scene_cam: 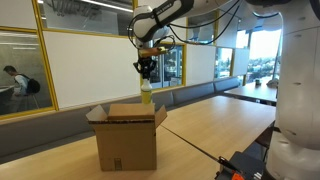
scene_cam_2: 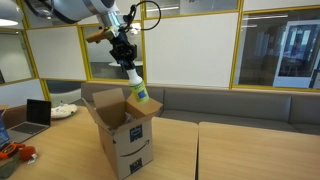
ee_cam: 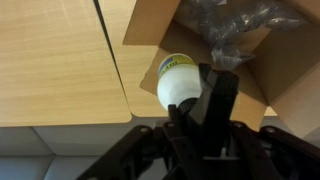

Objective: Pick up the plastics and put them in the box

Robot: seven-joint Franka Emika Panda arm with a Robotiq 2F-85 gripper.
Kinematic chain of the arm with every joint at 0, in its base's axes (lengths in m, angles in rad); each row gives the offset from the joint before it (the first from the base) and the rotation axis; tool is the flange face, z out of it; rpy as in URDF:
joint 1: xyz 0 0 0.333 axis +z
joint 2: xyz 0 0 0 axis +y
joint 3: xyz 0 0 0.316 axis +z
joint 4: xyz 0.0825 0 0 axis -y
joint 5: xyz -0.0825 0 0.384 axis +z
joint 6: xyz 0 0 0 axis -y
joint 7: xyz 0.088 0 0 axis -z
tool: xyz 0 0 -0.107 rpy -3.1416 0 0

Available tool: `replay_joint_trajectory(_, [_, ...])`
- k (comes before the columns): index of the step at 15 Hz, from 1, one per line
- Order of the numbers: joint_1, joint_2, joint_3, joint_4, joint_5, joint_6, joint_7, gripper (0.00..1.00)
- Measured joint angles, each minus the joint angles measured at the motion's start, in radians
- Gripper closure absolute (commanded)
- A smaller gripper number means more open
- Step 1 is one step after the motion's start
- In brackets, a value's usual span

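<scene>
Wooden table (scene_cam_2: 245,150), laptop (scene_cam_2: 38,113) near box (scene_cam_2: 125,145), bottle (scene_cam_2: 139,92) above

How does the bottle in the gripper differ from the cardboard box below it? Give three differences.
Size: the bottle is small and slim; the box is far bigger. Colour: the bottle is whitish with a yellow-green label; the box is brown. Pose: the bottle hangs tilted in the gripper; the box stands on the table, flaps open.
</scene>
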Motion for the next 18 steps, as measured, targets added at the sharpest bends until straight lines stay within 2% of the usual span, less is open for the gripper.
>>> replay_joint_trajectory(7, [-0.005, 0.046, 0.0, -0.039, 0.181, 0.05, -0.123, 0.79])
replay_joint_trajectory(16, [-0.014, 0.225, -0.024, -0.04, 0.19, 0.032, -0.183, 0.81])
replay_joint_trajectory(17, [-0.013, 0.24, -0.024, -0.033, 0.19, 0.029, -0.186, 0.38])
replay_joint_trajectory(18, [-0.012, 0.253, -0.024, -0.025, 0.19, 0.023, -0.191, 0.37])
